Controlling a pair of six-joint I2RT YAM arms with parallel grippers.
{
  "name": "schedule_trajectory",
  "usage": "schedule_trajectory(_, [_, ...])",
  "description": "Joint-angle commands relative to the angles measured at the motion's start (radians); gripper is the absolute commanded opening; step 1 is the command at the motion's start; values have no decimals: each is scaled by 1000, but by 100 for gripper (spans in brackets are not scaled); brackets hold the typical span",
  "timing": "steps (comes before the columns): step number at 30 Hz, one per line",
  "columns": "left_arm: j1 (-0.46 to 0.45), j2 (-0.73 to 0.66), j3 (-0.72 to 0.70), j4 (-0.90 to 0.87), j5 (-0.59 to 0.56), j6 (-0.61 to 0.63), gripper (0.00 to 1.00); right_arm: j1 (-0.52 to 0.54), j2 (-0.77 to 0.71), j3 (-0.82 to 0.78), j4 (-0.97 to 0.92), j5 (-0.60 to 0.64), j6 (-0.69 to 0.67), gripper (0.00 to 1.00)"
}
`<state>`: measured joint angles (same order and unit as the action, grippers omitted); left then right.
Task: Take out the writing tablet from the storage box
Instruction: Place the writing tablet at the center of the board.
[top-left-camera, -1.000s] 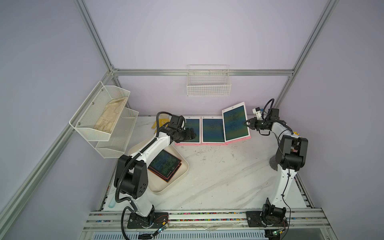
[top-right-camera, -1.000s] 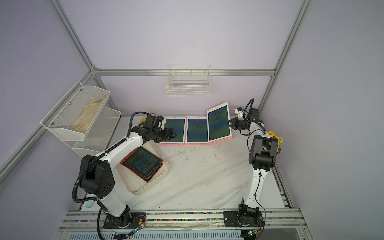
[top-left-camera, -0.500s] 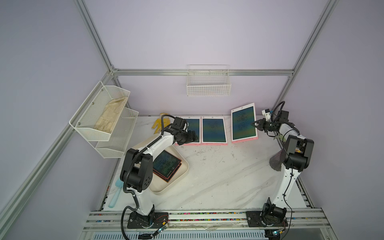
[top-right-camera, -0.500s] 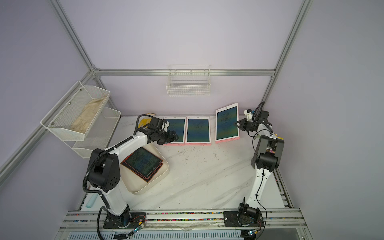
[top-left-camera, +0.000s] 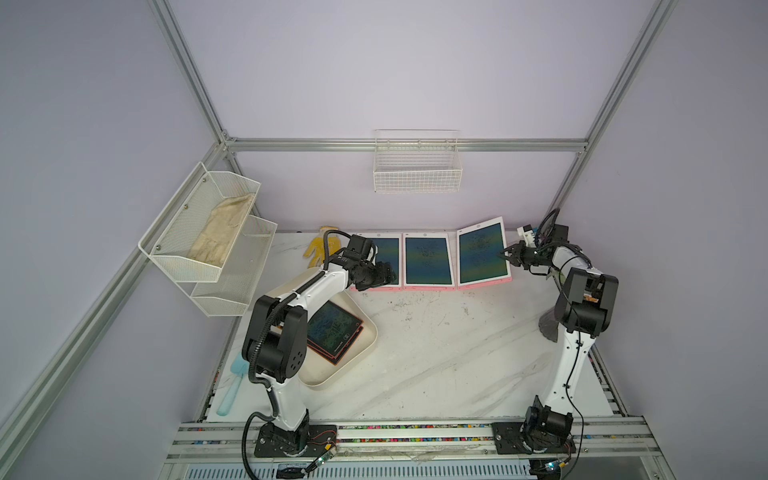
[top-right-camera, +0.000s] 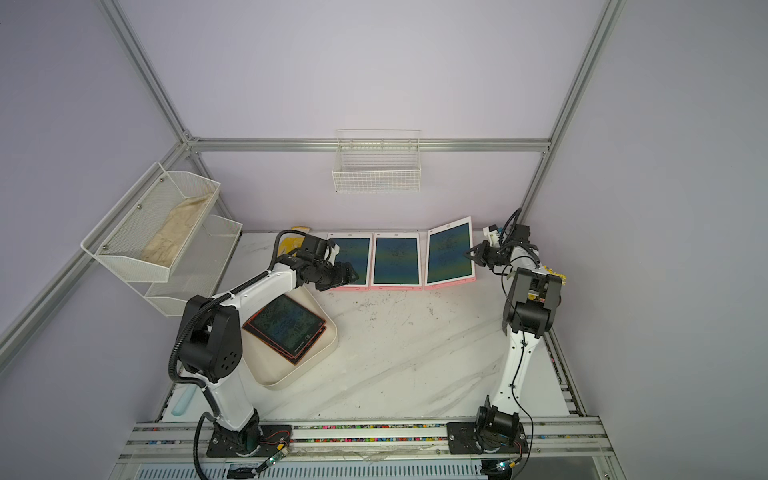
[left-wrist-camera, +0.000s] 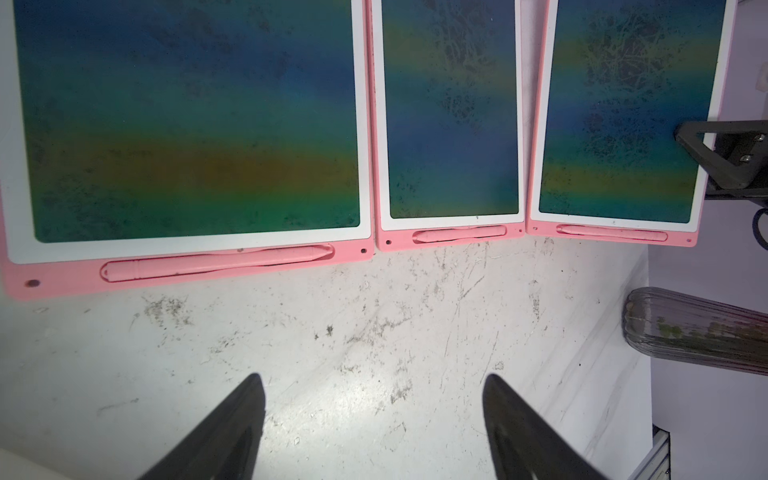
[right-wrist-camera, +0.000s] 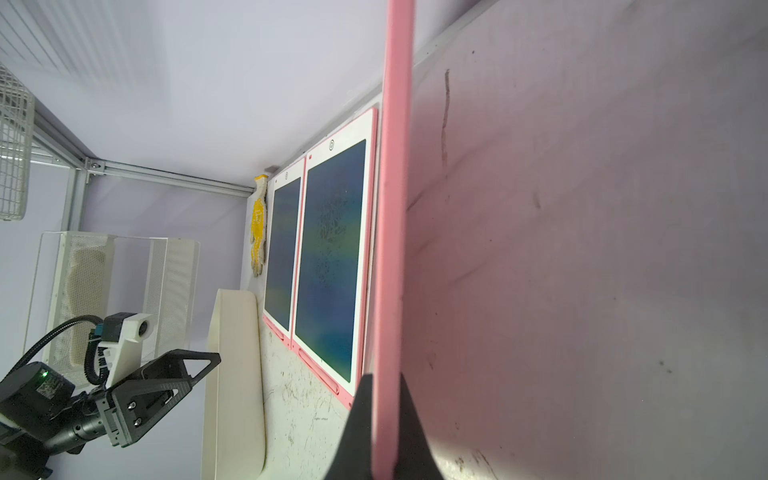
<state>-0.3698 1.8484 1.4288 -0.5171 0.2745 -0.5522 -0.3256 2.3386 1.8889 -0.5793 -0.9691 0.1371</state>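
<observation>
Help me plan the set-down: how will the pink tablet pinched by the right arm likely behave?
The pink tablet looks stiff: gripped at one edge by the right gripper, it shows no sag. Probably light, since that pinch holds it tilted. The jaws close on a thin rim, so it may pivot or slip.

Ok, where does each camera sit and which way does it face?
Top views: high over the base end, looking down toward the back wall; left arm and right arm show whole, plus the storage box.
Left wrist: on the left arm, facing down at the table and the middle pink tablet; open left claw shows.
Right wrist: on the right arm, sighting along the held pink tablet toward the left arm; right claw, shut on it, shows.
Shared: every view shows the middle pink tablet.
</observation>
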Motion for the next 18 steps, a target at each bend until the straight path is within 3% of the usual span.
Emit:
schedule_trajectory(1, [-4, 13, 82, 3, 22, 34, 81, 1, 46, 45, -8, 107, -82, 0])
schedule_trajectory(18, [-2, 41, 85, -10, 35, 43, 80, 2, 117, 121, -42, 225, -88, 15])
